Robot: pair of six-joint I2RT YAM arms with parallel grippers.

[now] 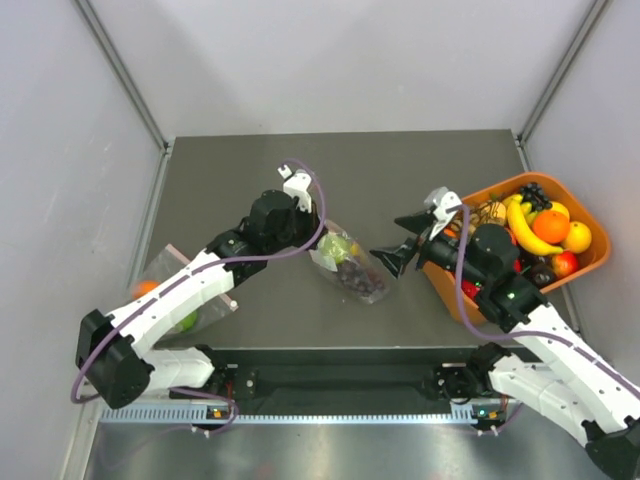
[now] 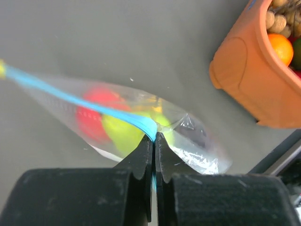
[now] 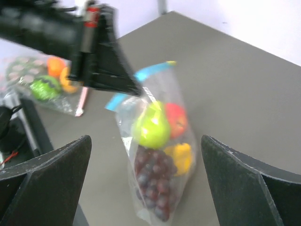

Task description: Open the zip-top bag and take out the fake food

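The zip-top bag (image 1: 348, 265), fake food (image 3: 157, 141) inside, is pinched at its blue strip (image 2: 70, 99) by the left gripper (image 2: 154, 141); the right gripper (image 1: 392, 240) is spread wide beside it.

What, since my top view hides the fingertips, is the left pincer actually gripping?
Observer: The left pincer is shut on the teal zip strip of the zip-top bag.
Operator: Is the right pincer on the bag yet?
Observer: No. The right pincer is open, the bag framed between its fingers with clear gaps each side.
Operator: What's inside?
Observer: A green fruit, red apple, yellow lemon and purple grape bunch.
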